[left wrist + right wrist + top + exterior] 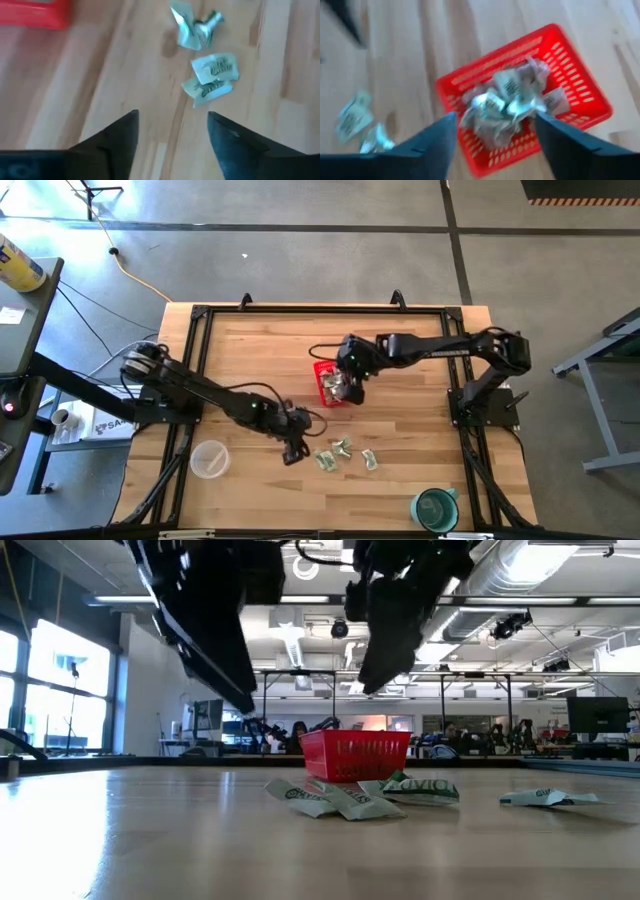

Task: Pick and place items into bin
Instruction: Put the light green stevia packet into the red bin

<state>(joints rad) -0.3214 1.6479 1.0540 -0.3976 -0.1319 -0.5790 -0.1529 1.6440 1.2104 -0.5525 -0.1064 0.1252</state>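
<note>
Hovering left hand (292, 452) spread and empty, just beside loose wrapped pieces (345, 455) on tabletop (400, 480), nearer them than right. Right hand (349, 385) spread, empty, above red basket (327, 383) already heaped with pieces.

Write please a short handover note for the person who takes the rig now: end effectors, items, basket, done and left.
Left end effector: open, empty, low over the table near the loose items.
Right end effector: open, empty, above the red basket.
Done: the basket holds a pile of wrapped pieces.
Left: a few pieces lie on the wood between the basket and the table's front edge.
</note>
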